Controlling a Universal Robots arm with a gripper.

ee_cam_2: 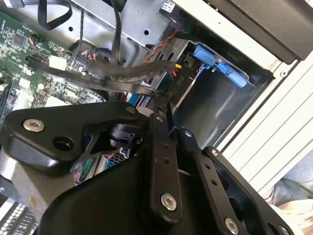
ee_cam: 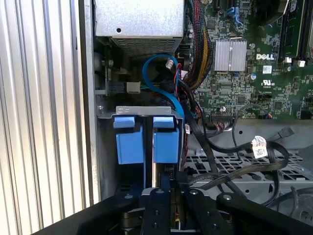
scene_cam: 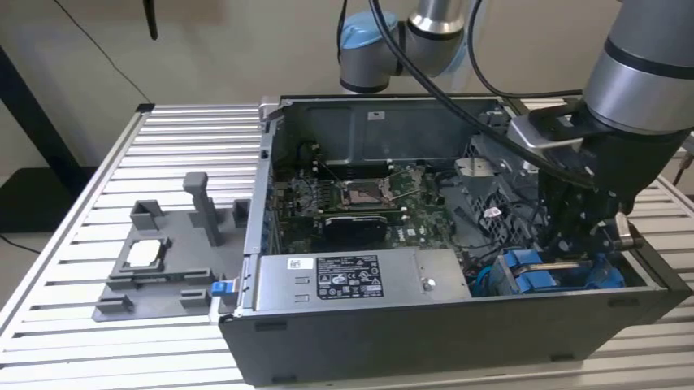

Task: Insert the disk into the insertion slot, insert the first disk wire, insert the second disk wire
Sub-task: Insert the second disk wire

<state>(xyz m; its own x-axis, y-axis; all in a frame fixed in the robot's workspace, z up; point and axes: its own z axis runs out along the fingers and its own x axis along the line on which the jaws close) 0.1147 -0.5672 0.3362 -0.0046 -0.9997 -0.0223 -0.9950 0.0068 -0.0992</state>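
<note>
Black gripper, blue plastic disk tabs

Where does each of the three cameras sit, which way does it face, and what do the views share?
Exterior view: off the arm, above the slatted table, looking down into the open computer case; the arm and gripper reach into its corner.
First wrist view: on the arm, facing the blue carrier tabs in the drive bay and the motherboard; gripper links along the edge.
Second wrist view: on the arm, looking past the black gripper toward the bay.
Shared: blue tabs, motherboard.
</note>
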